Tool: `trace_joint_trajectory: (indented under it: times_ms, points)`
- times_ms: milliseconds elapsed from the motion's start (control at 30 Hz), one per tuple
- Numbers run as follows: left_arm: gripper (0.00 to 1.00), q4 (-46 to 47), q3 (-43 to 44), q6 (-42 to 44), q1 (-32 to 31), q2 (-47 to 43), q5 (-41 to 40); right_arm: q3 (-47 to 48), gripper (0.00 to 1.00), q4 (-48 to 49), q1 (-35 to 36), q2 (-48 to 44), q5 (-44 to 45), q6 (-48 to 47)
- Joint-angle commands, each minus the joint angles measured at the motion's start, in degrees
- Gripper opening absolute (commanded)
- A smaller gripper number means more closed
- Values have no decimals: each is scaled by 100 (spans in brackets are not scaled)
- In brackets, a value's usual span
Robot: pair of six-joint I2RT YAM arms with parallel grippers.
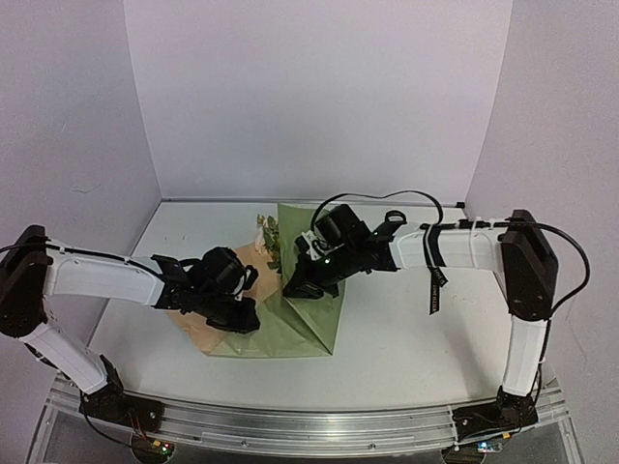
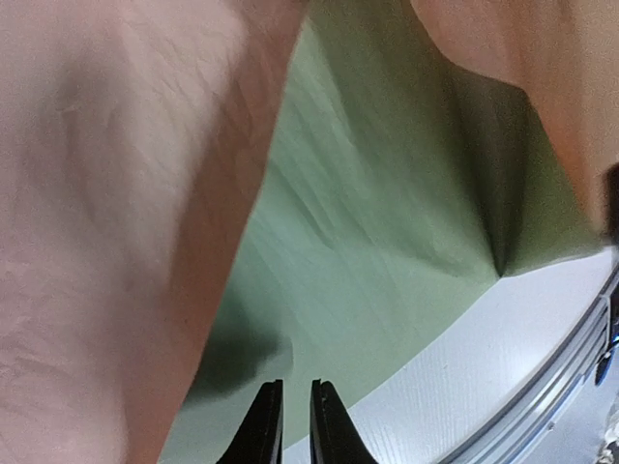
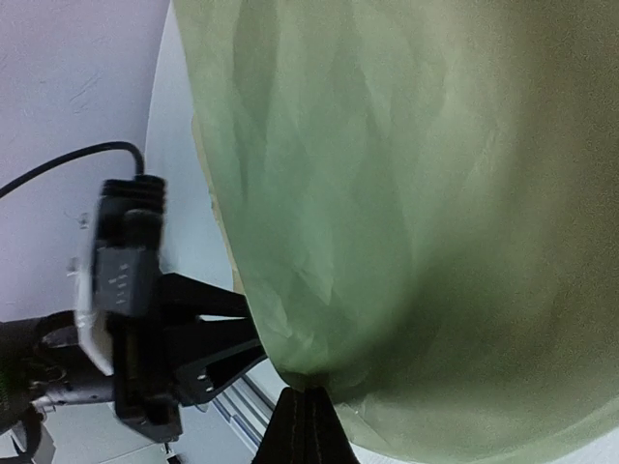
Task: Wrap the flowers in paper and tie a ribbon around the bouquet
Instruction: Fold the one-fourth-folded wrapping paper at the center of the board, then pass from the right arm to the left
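Currently: the desk (image 1: 426, 338) carries the paper (image 1: 290, 336) at its middle, green face toward the near side, tan underside showing at the left. One fold of the sheet stands up as a ridge running far to near, drifting rightward.

The right arm (image 1: 455, 246) reaches in from the right to that ridge. The left arm (image 1: 102, 275) lies low over the tan side.

The flowers (image 1: 270, 235) sit at the sheet's far edge, just left of the ridge. Their stems are hidden, probably pointing toward the near side.

The right fingers (image 3: 290, 435) are pressed together with the paper gathered to a point at their tips, so they appear to pinch it. The left fingers (image 2: 263, 430) stand a narrow slit apart at the paper's near edge, with nothing seen between them.

Judgement: the raised flap must fall leftward over the flowers, and the right arm has it.
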Motion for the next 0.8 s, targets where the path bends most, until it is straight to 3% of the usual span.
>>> trace_joint_trajectory:
  times_ms: [0,200,400,667,767]
  points:
    - [16,-376,317,-104,390,-582,86,413,0,829,24,576,-565,424]
    - [35,-101,687,86,1692,-714,1097,597,0,1121,23,937,-705,572]
    - [59,226,1421,532,2481,87,2296,620,0,1216,22,1025,-767,555]
    - [69,639,2134,673,2945,1276,3974,498,0,1395,-88,1052,-990,611]
    - [70,377,2452,936,3034,1505,4208,472,0,1555,-105,1051,-1128,575]
